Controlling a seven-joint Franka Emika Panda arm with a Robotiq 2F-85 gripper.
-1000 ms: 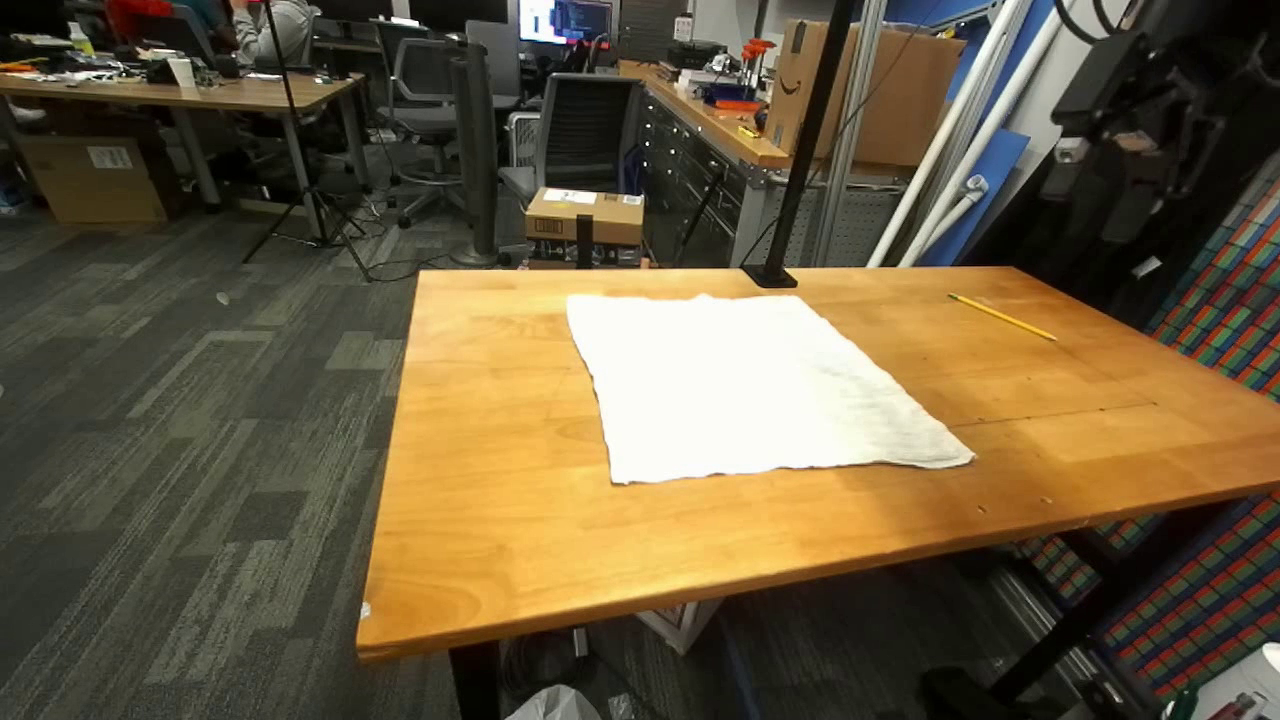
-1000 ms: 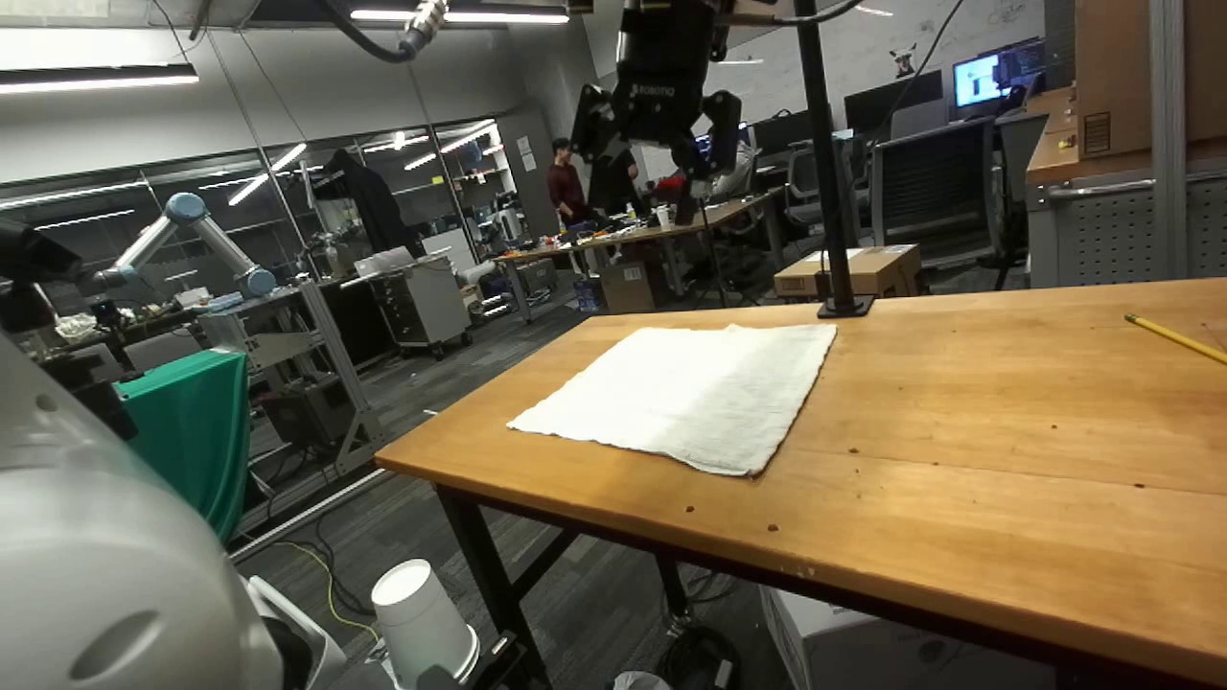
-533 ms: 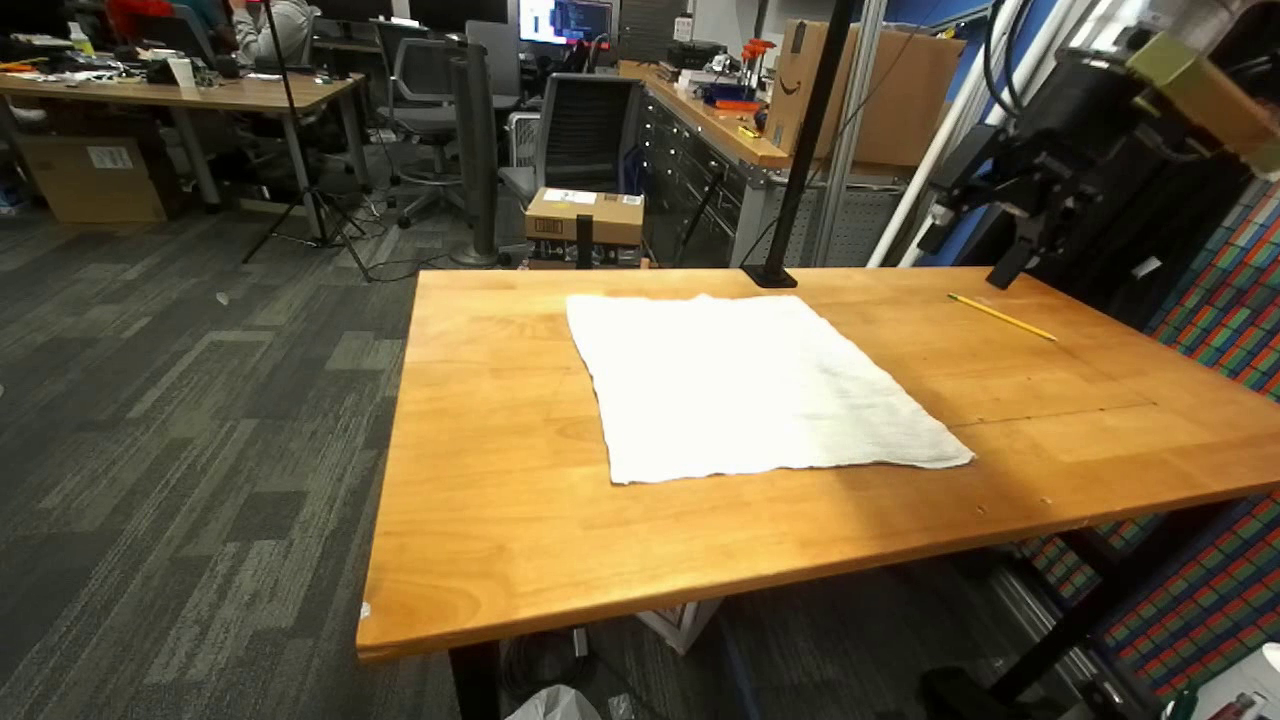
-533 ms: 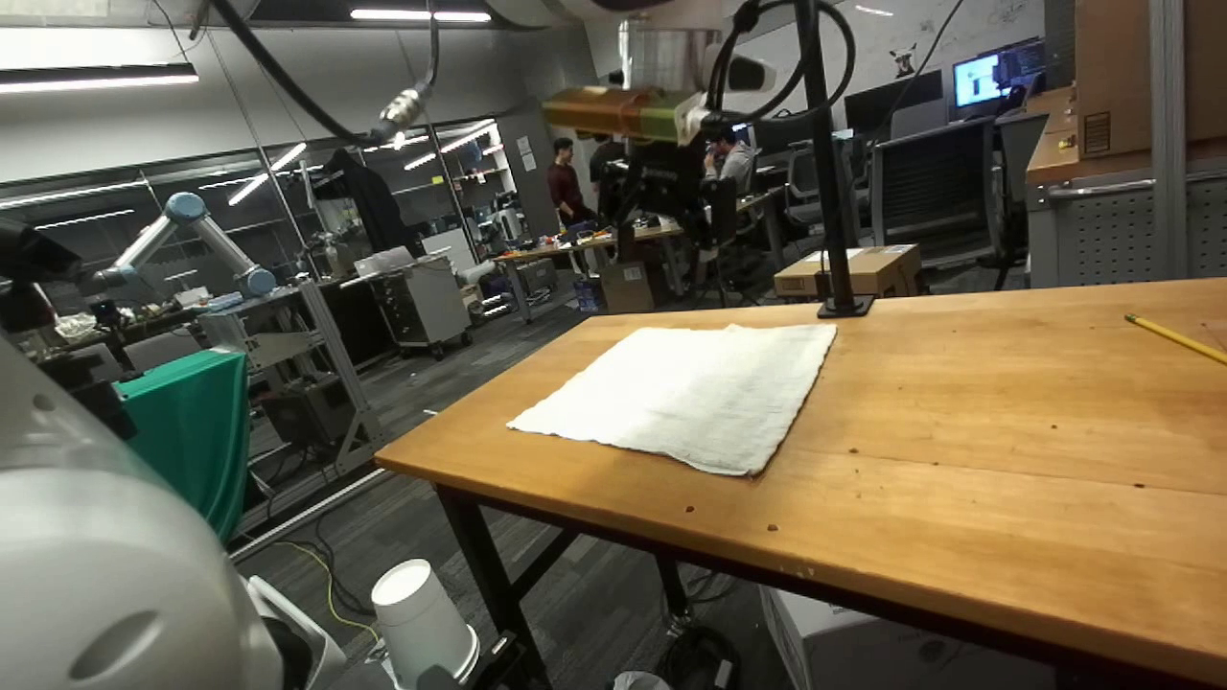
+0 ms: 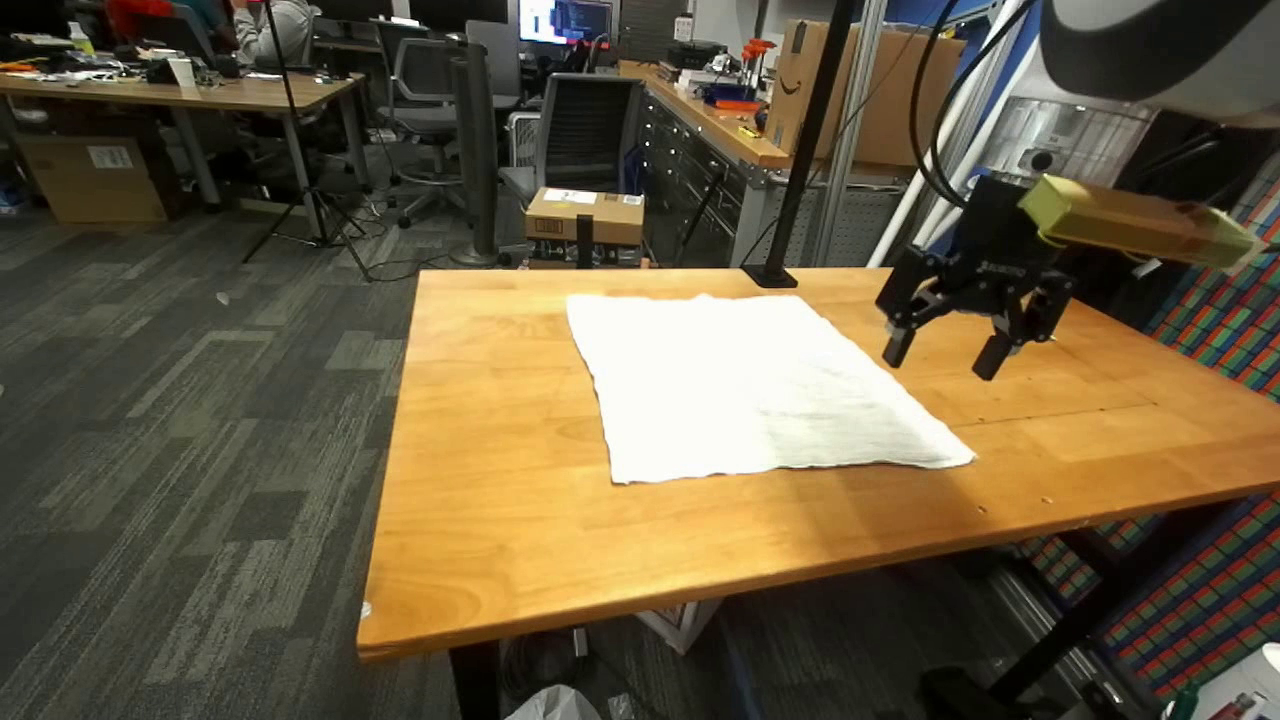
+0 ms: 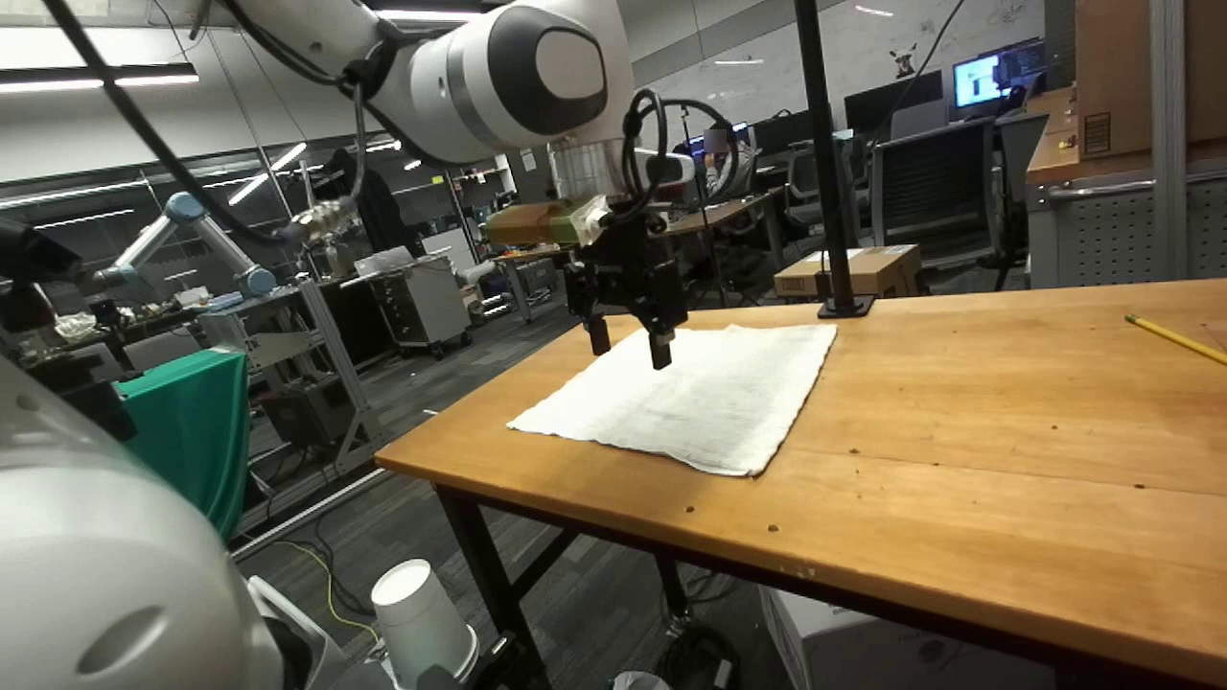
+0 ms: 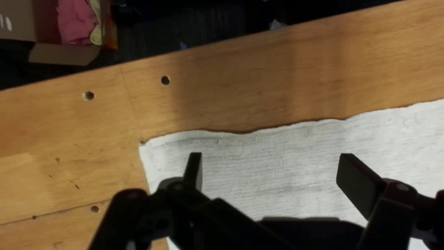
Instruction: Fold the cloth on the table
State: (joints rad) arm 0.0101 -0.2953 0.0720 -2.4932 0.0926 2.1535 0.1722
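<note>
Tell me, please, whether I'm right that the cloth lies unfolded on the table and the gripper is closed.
Not quite: the gripper is open, its fingers apart in the wrist view; the cloth does lie unfolded on the table.

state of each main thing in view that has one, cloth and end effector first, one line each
cloth, spread flat on the table, unfolded
end effector, open and empty, above the cloth
pencil, lying on the table
box just behind the table, closed
wrist-view box, open, pink item inside
background monitor, on
ceiling light, on
</note>
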